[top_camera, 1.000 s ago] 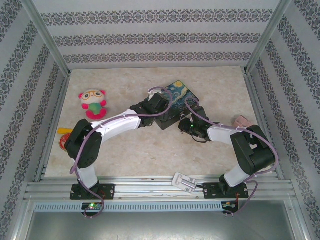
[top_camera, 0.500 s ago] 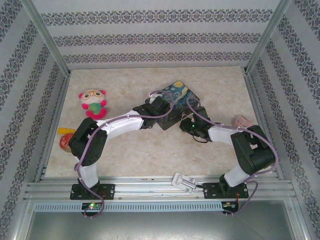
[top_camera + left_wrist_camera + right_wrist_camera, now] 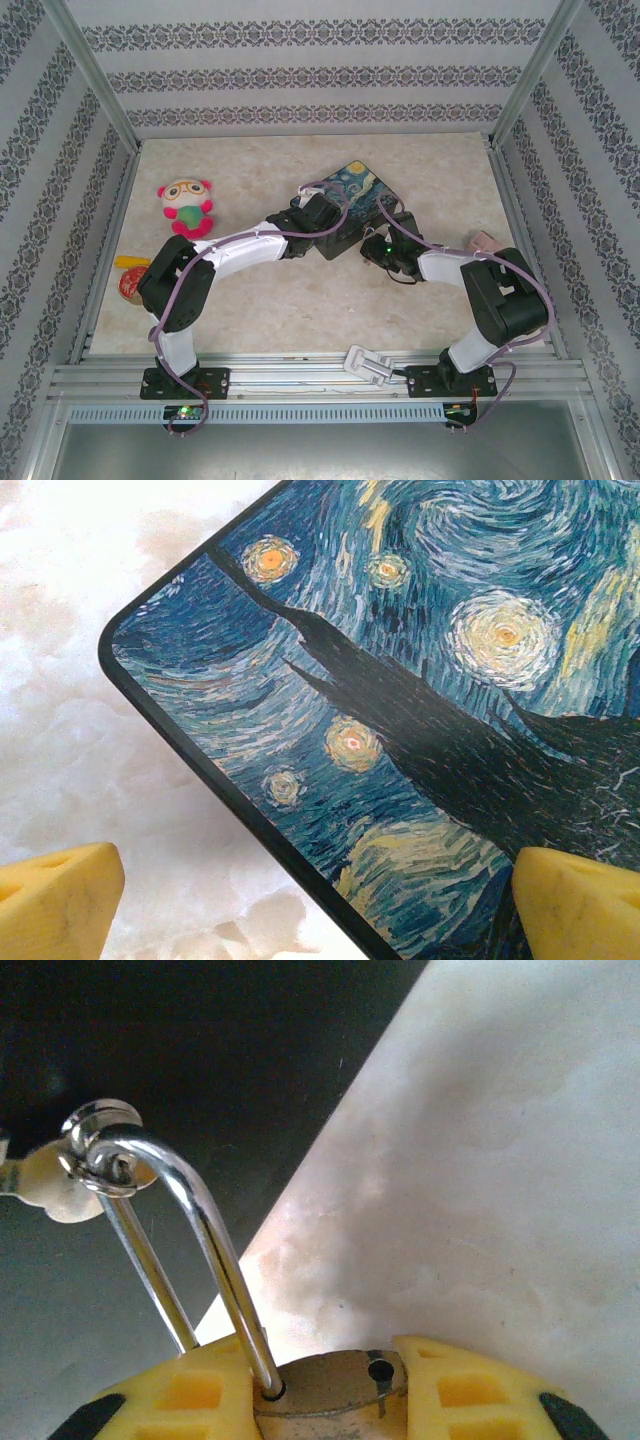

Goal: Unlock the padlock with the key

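Right hand (image 3: 330, 1405) clenched on the brass padlock (image 3: 322, 1380), right at the edge of the tin box (image 3: 400, 680). Silvery shackle (image 3: 205, 1220) hooked through a small metal ring (image 3: 95, 1145) by the box's dark side. Left hand (image 3: 320, 905) released wide above the box's lid corner, one finger over the lid, the other over the table (image 3: 60, 680).

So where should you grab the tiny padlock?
Pinch the padlock by its brass body, across its sides, coming from the end opposite the shackle. The shackle is thin, round and hooked through a metal ring; the right tool grips the body that way.
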